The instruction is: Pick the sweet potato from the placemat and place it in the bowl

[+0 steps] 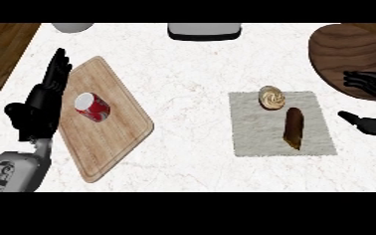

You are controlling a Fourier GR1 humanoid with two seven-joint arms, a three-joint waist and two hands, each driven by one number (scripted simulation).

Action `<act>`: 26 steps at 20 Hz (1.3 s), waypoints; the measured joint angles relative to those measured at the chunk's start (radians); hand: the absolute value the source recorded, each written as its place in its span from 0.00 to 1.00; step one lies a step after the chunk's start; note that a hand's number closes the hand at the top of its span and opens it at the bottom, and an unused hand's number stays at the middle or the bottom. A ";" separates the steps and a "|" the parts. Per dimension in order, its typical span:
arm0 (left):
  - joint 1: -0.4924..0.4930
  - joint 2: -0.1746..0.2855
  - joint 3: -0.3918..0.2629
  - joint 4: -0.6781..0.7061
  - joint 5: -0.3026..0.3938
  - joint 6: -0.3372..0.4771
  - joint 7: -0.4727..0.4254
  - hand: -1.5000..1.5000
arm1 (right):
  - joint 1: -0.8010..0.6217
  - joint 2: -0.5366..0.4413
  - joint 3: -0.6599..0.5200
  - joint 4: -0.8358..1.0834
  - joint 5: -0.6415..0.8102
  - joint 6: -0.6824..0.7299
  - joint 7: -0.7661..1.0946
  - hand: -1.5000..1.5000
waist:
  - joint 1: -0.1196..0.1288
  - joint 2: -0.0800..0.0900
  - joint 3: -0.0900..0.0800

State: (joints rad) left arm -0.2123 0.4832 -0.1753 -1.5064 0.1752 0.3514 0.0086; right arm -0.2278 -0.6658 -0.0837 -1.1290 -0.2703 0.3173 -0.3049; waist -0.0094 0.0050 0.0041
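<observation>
The right hand (361, 82) is hovering open beside the placemat (253, 129), so it can grab the sweet potato (294, 128) lying there.

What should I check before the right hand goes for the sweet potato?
1. Sweet potato lies on the placemat: ok.
2. Right hand is open and holds nothing, at the view's right edge: ok.
3. Nothing lies between the right hand and the sweet potato: ok.
4. Round pastry is apart from the sweet potato's far end: cannot tell, they are close.
5. Bowl is in view beyond the placemat, partly cut off by the edge: ok.
6. Left hand rests open by the cutting board, out of the way: ok.
</observation>
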 measured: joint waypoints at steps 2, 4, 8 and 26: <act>-0.015 -0.003 -0.016 -0.004 -0.025 0.015 0.031 0.50 | 0.010 -0.060 -0.005 0.037 0.036 0.070 -0.096 0.00 | 0.004 0.000 0.000; -0.021 0.001 -0.018 -0.010 -0.033 0.013 0.054 0.50 | 0.001 -0.121 0.000 0.063 0.081 0.119 -0.149 0.00 | 0.010 0.000 -0.001; -0.020 -0.007 -0.032 -0.037 -0.058 0.021 0.086 0.50 | -0.031 -0.202 0.047 0.063 0.181 0.171 -0.163 0.00 | 0.019 -0.003 -0.003; -0.023 -0.039 0.004 -0.036 -0.096 -0.019 0.112 0.50 | -0.304 -0.122 0.363 -0.016 0.537 0.369 0.181 0.00 | 0.023 -0.003 -0.004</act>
State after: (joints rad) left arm -0.2351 0.4437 -0.1718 -1.5421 0.0796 0.3321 0.1205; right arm -0.5313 -0.7882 0.2792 -1.1454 0.2669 0.6861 -0.1235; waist 0.0135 0.0018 0.0000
